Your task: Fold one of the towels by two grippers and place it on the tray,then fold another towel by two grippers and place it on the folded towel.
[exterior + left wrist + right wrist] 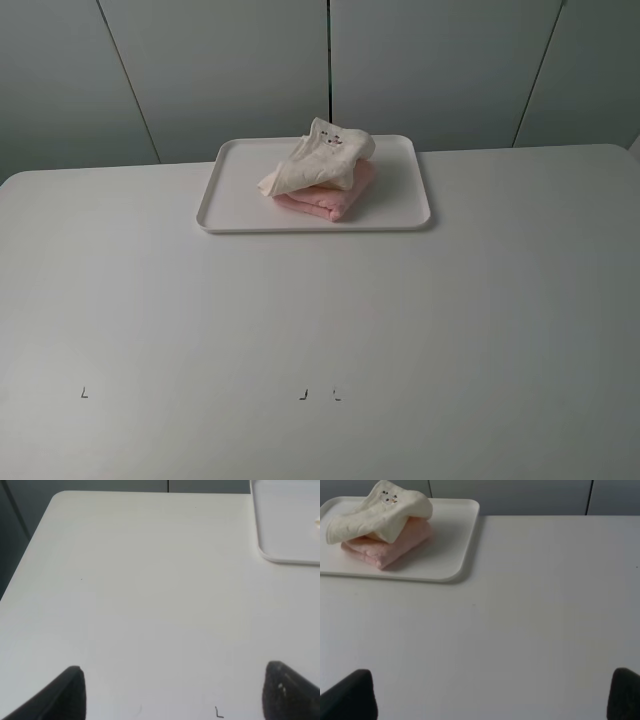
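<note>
Both towels are lying on the tray (222,200): the pink towel (330,203) is sitting folded underneath, and the cream towel (318,158) is resting on top of it, loosely folded and leaning a little to one side. The stack is lying well ahead of the right gripper (492,692), whose fingers (350,695) are standing wide apart with nothing between them. The left gripper (175,692) is also showing its fingers (70,695) spread and empty over the bare table (320,330), with only a corner of the tray far ahead of it. I am judging that the last step is finished. Nothing more seems needed, except perhaps tidying the top towel.
</note>
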